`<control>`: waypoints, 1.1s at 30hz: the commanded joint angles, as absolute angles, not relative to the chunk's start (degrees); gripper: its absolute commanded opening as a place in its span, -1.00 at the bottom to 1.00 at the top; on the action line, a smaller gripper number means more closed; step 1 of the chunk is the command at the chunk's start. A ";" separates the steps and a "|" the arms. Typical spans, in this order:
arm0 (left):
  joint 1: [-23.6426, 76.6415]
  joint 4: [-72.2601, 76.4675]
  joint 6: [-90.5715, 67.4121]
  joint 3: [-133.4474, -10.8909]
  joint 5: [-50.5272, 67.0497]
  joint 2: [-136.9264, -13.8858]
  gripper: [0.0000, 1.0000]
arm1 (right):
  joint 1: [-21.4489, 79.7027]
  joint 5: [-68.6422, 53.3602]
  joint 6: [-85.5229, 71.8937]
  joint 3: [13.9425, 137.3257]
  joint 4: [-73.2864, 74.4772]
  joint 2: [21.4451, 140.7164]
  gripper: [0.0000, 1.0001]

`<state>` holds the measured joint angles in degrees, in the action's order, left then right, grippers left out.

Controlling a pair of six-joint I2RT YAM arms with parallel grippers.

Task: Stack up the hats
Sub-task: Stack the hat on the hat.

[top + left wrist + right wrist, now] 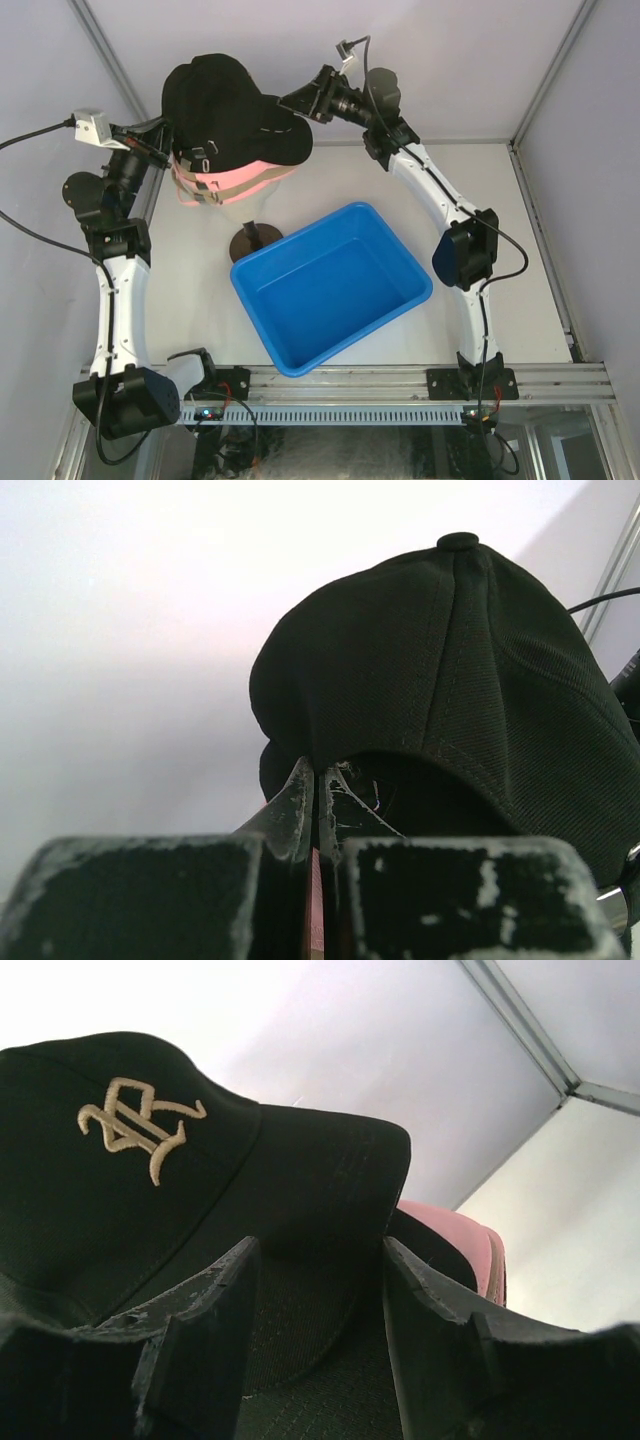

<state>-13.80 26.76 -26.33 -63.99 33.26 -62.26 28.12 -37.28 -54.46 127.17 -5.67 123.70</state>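
Though left gripper [315, 777] is closed (hat's [450, 680] rear edge), right gripper [320, 1250] gapes at brim [330, 1160].

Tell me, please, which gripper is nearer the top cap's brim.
Right. The right gripper stands open at the edge of the brim; the left gripper is shut at the back of the cap, opposite the brim.
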 commanded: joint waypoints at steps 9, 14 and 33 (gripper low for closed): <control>-13.97 27.33 -25.80 -67.20 34.31 -62.37 -1.00 | 27.09 -47.63 -54.99 120.91 -31.91 122.80 0.02; -13.96 26.55 -24.87 -67.13 33.73 -61.78 -1.00 | 26.77 -47.53 -54.99 115.10 -39.07 119.70 0.02; -12.00 18.75 -17.81 -69.87 32.16 -59.87 -1.00 | 26.34 -48.07 -54.99 108.36 -49.06 114.21 0.02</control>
<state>-12.67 20.93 -20.67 -65.93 32.12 -61.54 25.93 -47.33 -55.20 109.43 -43.16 119.33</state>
